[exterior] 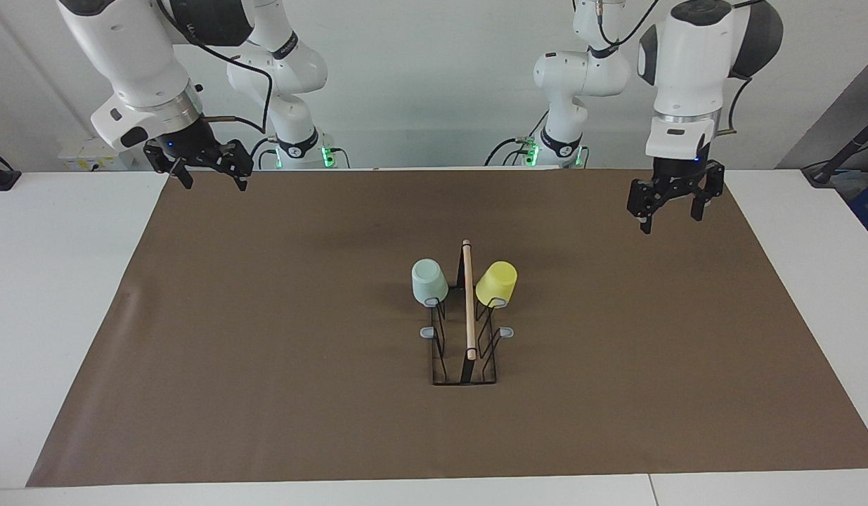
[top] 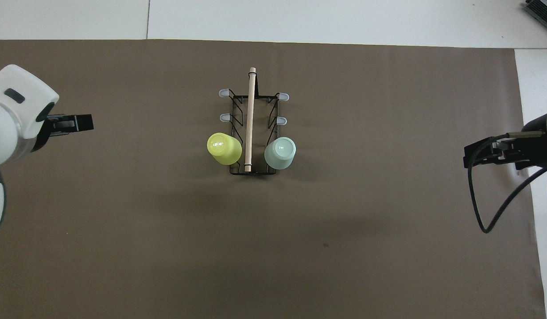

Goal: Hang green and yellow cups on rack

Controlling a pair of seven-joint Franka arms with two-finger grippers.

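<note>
The black wire rack [exterior: 469, 309] with its wooden rod stands mid-table; it also shows in the overhead view [top: 250, 115]. The mint green cup [exterior: 429, 281] [top: 280, 153] hangs upside down on the prong nearest the robots, toward the right arm's end. The yellow cup [exterior: 497, 282] [top: 223, 148] hangs the same way on the matching prong toward the left arm's end. My left gripper [exterior: 671, 219] [top: 74, 123] is open and empty, up over the mat near its own end. My right gripper [exterior: 214, 184] [top: 470, 155] is open and empty, waiting over the mat's corner.
A brown mat [exterior: 265, 351] covers most of the white table. Several grey-tipped prongs [top: 224, 117] on the rack carry nothing. Both arms are well apart from the rack.
</note>
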